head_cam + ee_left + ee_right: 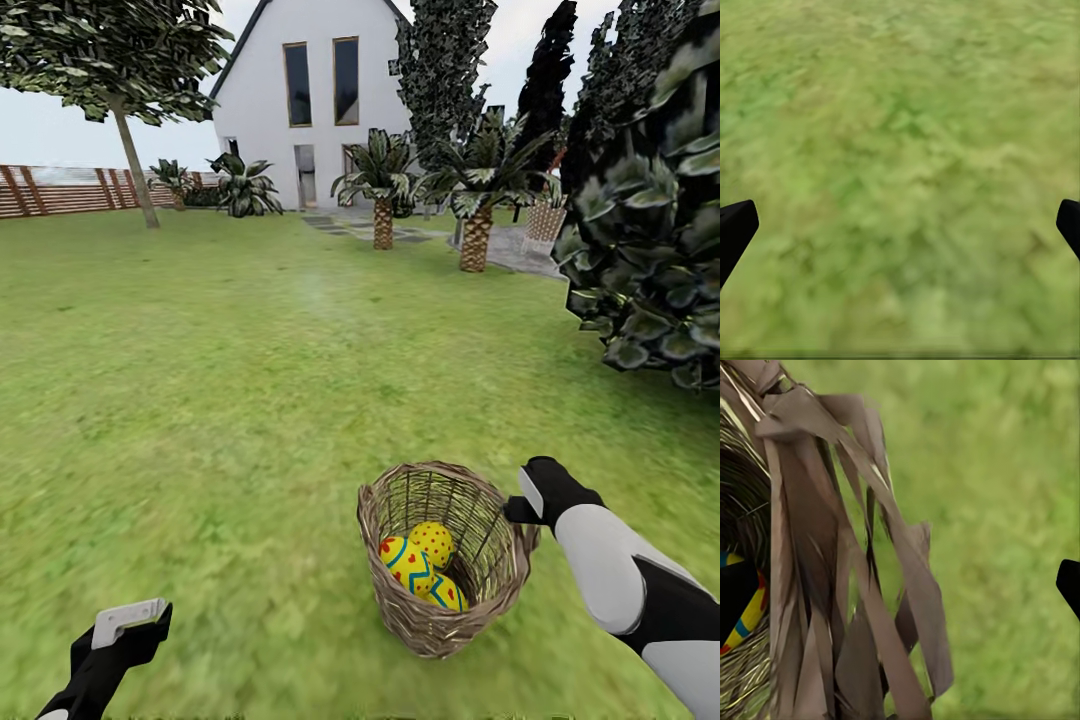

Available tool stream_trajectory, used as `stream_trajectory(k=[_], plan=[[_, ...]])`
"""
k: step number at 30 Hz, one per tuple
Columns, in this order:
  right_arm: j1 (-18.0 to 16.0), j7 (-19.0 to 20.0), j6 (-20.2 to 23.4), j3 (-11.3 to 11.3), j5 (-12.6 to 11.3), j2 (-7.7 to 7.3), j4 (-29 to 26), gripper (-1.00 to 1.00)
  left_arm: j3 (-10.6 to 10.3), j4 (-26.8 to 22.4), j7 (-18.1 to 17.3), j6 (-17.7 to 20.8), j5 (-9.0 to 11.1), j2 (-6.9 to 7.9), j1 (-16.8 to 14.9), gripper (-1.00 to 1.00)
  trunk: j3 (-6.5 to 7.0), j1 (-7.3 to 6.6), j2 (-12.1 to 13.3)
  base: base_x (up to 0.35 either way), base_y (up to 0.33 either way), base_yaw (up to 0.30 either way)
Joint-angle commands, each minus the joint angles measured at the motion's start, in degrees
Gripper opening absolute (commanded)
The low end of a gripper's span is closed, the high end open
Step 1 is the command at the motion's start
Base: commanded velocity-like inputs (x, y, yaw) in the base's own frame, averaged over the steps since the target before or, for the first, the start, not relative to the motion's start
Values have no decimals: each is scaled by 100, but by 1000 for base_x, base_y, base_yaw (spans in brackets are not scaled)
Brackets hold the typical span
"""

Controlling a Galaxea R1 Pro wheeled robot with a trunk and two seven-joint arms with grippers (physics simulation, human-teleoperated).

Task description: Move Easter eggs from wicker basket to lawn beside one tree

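Note:
The wicker basket stands on the lawn right in front of me. Three yellow Easter eggs with red and blue patterns lie inside it. My right gripper is at the basket's right rim. In the right wrist view it is open and straddles the woven wall, with one finger inside beside a striped egg and the other outside over grass. My left gripper hangs open low over bare grass. A tree with a grey-brown trunk and high leaves stands far back left.
A white house stands at the back, with palms and dark conifers in front of it. A large dark bush is close on the right. A slatted brown fence runs at the far left. Open grass stretches ahead and left.

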Motion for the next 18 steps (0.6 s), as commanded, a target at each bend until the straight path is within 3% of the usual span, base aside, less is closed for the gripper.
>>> stream_trajectory(k=[1,8,9,18], plan=[[-5,-17,13,-35,13,5,-2,100,-1,-9,1,33,28,1,2,100,-27,1,-4,0,0,0],[-5,-17,9,-27,13,24,37,100,-1,-1,6,33,28,1,-2,100,-49,4,-5,0,0,0],[-5,-17,11,-25,13,25,40,-100,-1,-1,9,33,28,1,1,100,-49,4,-5,0,0,0],[-5,-17,4,52,13,18,74,-100,-1,-1,-22,39,6,8,3,100,-5,-1,-3,0,0,0]])
